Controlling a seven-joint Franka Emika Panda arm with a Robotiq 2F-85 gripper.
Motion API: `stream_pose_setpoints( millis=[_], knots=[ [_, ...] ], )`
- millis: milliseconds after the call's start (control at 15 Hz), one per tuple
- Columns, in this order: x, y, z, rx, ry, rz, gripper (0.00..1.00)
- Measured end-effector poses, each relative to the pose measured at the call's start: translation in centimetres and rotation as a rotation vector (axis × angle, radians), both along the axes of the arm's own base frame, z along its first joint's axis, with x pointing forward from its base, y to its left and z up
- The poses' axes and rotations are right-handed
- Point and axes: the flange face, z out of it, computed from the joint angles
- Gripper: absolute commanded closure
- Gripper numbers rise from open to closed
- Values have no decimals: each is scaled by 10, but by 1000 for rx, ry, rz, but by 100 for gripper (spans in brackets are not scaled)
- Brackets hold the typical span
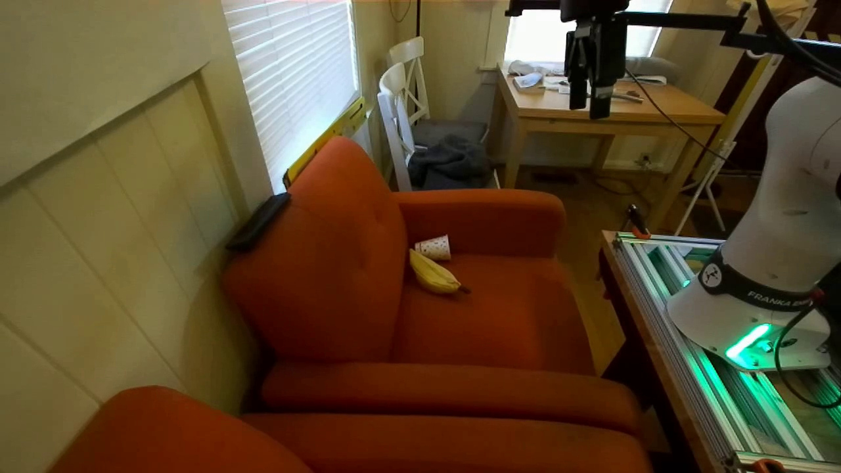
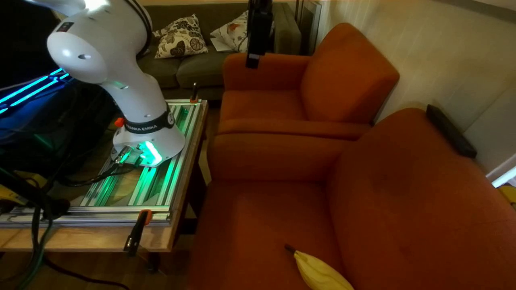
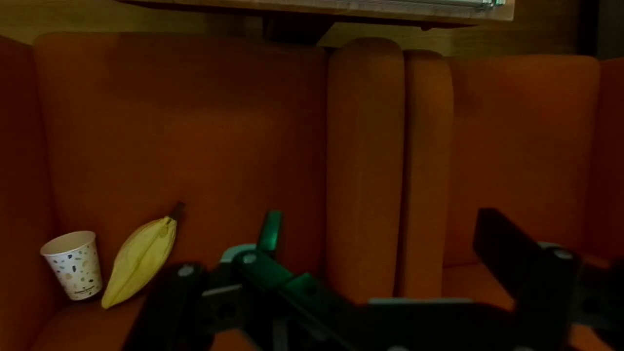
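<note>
My gripper [image 3: 381, 229] is open and empty in the wrist view, its fingers wide apart above the two neighbouring armrests. In both exterior views the gripper [image 1: 589, 108] [image 2: 253, 61] hangs high, pointing down and touching nothing. A yellow banana-like fruit with a dark stem [image 1: 433, 273] lies on the orange armchair seat [image 1: 486, 328]. It also shows in an exterior view, cut by the lower edge [image 2: 320, 272], and in the wrist view [image 3: 141, 261]. A white speckled paper cup [image 1: 433, 247] lies beside the fruit near the armrest; it also shows in the wrist view [image 3: 75, 265].
A second orange armchair [image 2: 262, 105] stands beside it, armrests side by side. The arm's base sits on a metal-framed table [image 2: 175, 237] with clamps. A dark object [image 1: 259, 222] rests on the chair back. A wooden desk [image 1: 631, 112] and white chairs [image 1: 397, 112] stand behind.
</note>
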Motion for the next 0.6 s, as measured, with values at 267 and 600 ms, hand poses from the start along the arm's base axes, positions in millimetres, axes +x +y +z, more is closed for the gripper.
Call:
stream_pose_setpoints(
  millis=[267,600],
  knots=[
    [6,-1,0,-30,-14,-85,0],
    [43,2,-6,-77,-104,-345,0]
  ],
)
